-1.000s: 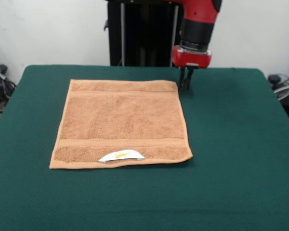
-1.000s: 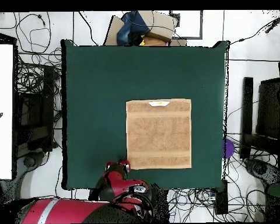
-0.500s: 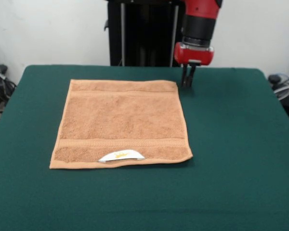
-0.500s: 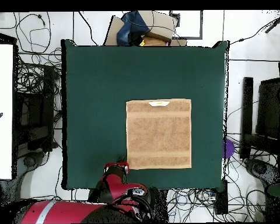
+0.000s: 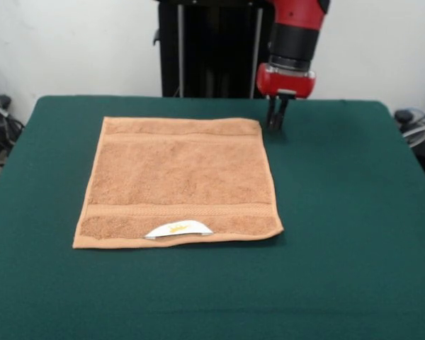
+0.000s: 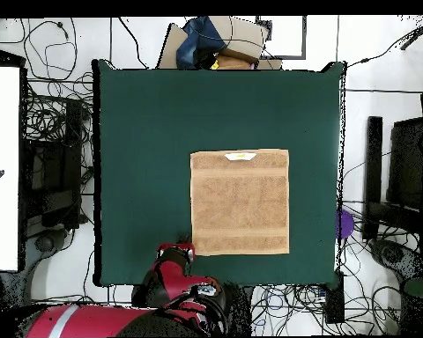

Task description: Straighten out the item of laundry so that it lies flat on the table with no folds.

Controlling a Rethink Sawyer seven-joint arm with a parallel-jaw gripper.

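Towel [image 5: 178,180]: spread over the middle of the green table [image 5: 354,212], slightly left of centre in the front view; all four edges show and no fold is visible, so the job looks done or nearly so.
Label [image 5: 178,228]: white with a yellow mark, at the lower edge of the towel, turned up a little.
Gripper [image 5: 275,120]: upper middle of the front view, just off the towel's upper right corner and down close to the table, holding nothing; its two fingers hang close together, nearly pressed.
Why there: probably the corner it was working on, though that is only a guess.
Overhead: the arm [image 6: 175,273] sits at the towel's lower left corner.
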